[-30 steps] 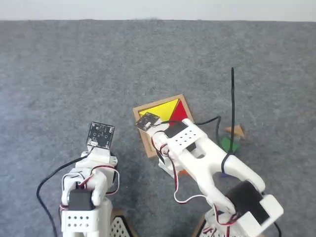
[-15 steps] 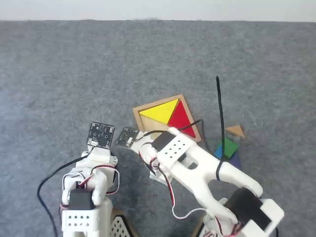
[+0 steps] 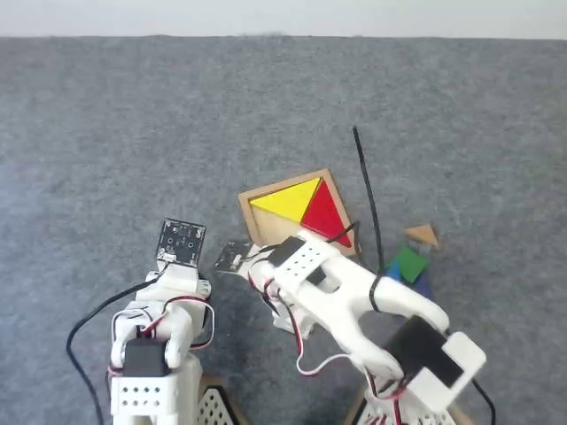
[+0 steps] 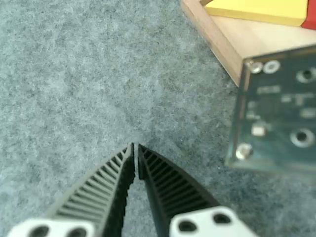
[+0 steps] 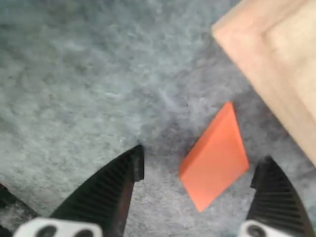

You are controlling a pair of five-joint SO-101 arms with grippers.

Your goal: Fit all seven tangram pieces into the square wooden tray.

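Grey felt tabletop (image 5: pixel 74 69): a flat orange tangram piece (image 5: pixel 216 157) lies between the wide-spread jaws of the right pincer (image 5: pixel 202 154), long axis crosswise to their closing line; left pincer (image 4: pixel 136 147) closed.

The right arm (image 3: pixel 310 266) has been swung off the tray (image 3: pixel 248 217) toward its near corner, so the yellow triangle (image 3: pixel 285 201) and red triangle (image 3: pixel 323 215) are uncovered. The right gripper (image 5: pixel 202 155) has been brought, jaws apart, over an orange piece (image 5: pixel 215 163) beside that corner.
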